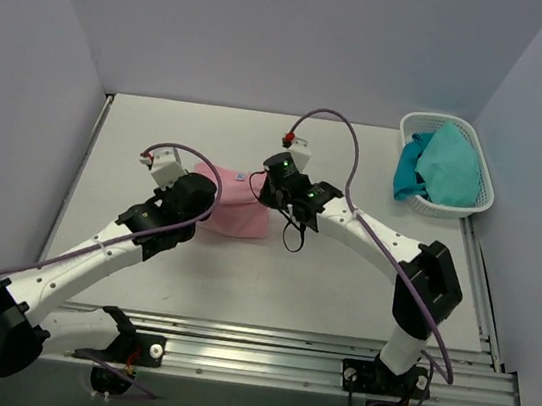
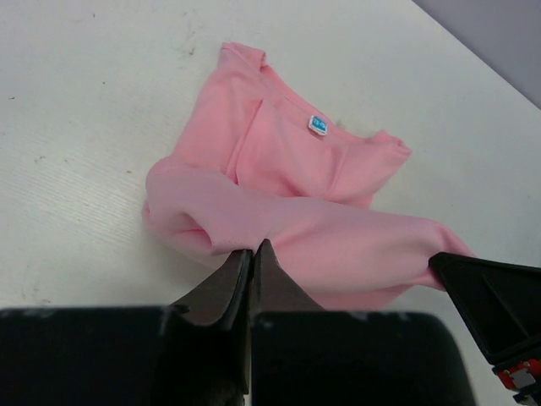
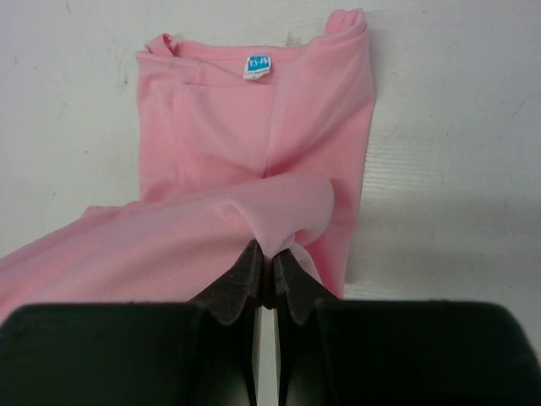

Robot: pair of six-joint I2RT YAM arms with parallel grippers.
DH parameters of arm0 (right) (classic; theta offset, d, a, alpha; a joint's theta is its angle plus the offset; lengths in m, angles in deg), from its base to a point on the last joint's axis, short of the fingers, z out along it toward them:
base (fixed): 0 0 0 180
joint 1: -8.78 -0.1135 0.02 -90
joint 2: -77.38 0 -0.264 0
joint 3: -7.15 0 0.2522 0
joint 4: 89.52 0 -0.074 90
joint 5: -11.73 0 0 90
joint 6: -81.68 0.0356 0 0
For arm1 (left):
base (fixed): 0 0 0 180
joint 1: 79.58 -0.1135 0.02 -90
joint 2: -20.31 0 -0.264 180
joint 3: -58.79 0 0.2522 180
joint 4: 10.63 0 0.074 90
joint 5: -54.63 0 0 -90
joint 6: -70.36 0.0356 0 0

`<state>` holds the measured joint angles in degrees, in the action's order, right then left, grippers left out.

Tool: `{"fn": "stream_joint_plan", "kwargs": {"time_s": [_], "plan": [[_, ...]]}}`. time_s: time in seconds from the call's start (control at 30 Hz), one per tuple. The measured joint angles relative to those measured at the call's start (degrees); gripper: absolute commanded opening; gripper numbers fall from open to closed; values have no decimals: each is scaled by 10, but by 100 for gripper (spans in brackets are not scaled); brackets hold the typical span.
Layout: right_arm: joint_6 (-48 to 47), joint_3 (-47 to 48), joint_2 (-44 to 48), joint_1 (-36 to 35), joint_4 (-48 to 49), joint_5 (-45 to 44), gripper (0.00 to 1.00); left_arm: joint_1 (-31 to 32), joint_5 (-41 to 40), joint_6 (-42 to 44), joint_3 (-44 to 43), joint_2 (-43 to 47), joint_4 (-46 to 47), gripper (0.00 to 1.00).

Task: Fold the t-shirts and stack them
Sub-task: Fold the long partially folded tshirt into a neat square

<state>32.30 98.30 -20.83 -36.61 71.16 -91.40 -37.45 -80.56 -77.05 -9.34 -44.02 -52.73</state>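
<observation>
A: Mid-fold, by the look of it. Pink t-shirt [image 1: 239,217] lying at the centre of the bench [image 1: 339,293], collar toward the top of the frame, pale blue neck label [image 2: 317,125] facing up, sides already tucked in narrow.

B: Left end effector [image 2: 252,254] pressed together, pinching a fold of pink cloth at the lower middle of its wrist view. Same across the way: right end effector [image 3: 270,258] clamped on a raised lip of cloth, bottom centre of its frame.

A: Lifted part draped between the two grips, hanging over the flat layer. Probably the bottom-to-collar fold.

B: Calls next for carrying both grips evenly toward the label, then lowering and letting go together. Otherwise, a skewed fold.

A: Worth watching: sagging cloth between the pinches, likely to drag and rumple the layer beneath.

B: Room? Plenty of bare bench above the collar and across the lower right of the top view. Tight in the middle, though, with both wrists close together over the shirt.

A: Bench edges well apart from the shirt on every side. White lattice basket [image 1: 449,210] up in the upper right corner, teal cloth [image 1: 453,163] heaped inside, far from the work.

B: No stack begun, as far as can be told. Only one pink shirt out on the bench.
</observation>
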Motion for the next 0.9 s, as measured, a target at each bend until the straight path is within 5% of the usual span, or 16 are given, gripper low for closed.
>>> {"fn": "stream_joint_plan", "kwargs": {"time_s": [0.57, 0.6, 0.63, 0.67, 0.7, 0.73, 0.83, 0.9], "plan": [[-24, 178, -164, 75, -31, 75, 0, -193, 190, 99, -47, -205, 162, 2], [-25, 206, -187, 85, -29, 85, 5, -207, 205, 104, -68, -229, 171, 5], [-26, 250, -219, 96, -33, 94, 71, -225, 222, 111, -95, -260, 182, 18], [-22, 295, -255, 108, -25, 102, 99, -240, 239, 120, -125, -295, 203, 38], [-26, 344, -295, 121, -23, 110, 100, -259, 263, 129, -160, -336, 220, 69], [-26, 393, -337, 134, -26, 120, 100, -278, 294, 136, -202, -383, 233, 85], [-30, 569, -472, 174, -42, 129, 100, -331, 398, 130, -389, -550, 239, 93], [-26, 590, -505, 194, -47, 130, 100, -358, 459, 124, -472, -630, 240, 94]]}}
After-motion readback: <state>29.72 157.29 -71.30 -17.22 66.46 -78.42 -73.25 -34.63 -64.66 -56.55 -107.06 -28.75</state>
